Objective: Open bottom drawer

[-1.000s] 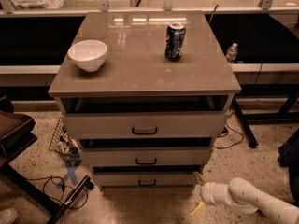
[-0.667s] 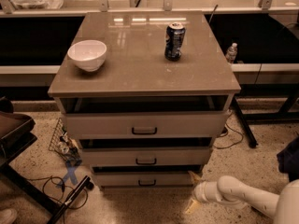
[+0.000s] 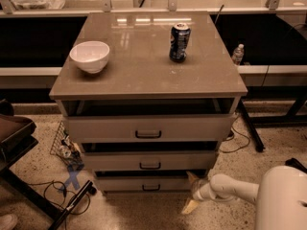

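The biggest thing in my view is the table [image 3: 144, 75], a brown-topped drawer unit in the middle of the frame with three pale drawer fronts stacked beneath its top. The tallest, widest drawer front [image 3: 192, 128] is uppermost, with a dark gap above it under the tabletop. The mid-sized front [image 3: 182, 161] sits below that.

The bottom drawer [image 3: 124, 185] is lowest, just above the speckled floor. It is the narrowest of the three, with a small black bar handle [image 3: 151, 187] at its centre and a dark strip above its front. I cannot tell how far out it stands.

My white arm [image 3: 235, 188] comes in from the lower right, low to the floor and reaching left toward the unit's right side.

On the table, a white bowl [image 3: 89, 56] stands upright near the left edge. A dark soda can [image 3: 180, 42] stands upright right of centre and further back, well apart from the bowl.

The hand [image 3: 191, 193] is at the bottom drawer's right end, near the floor and well to the right of the handle. Its two tan fingers [image 3: 188, 206] are spread apart and hold nothing. The upper one is up by the drawer's right corner, but I cannot tell whether it touches.

A small bottle [image 3: 238, 54] stands behind the table's right edge.
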Robot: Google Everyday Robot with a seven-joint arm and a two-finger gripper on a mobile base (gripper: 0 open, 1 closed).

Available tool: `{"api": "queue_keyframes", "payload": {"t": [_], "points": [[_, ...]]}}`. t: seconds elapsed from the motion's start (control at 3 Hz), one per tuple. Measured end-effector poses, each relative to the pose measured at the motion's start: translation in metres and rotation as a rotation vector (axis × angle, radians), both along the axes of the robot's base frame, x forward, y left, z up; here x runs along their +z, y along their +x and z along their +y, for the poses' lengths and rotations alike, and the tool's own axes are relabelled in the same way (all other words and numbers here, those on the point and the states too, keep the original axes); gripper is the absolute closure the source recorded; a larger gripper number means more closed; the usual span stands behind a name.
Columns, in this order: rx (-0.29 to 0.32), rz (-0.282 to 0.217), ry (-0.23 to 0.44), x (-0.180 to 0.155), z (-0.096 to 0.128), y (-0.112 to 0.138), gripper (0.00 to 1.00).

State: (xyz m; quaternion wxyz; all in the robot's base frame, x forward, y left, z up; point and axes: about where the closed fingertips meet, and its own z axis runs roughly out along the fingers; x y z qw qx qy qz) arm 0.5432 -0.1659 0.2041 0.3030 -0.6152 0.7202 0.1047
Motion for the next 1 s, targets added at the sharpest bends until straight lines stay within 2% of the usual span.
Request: {"api": "queue_keyframes", "payload": {"t": [0.33,0.67,1.0], "points": [[0.019,-0.008,-0.049,-0.003,0.011,0.02,0.0],[0.019,-0.008,-0.049,-0.003,0.011,0.02,0.0],[0.033,0.026,-0.055,-0.016,0.018,0.019,0.18]]}}
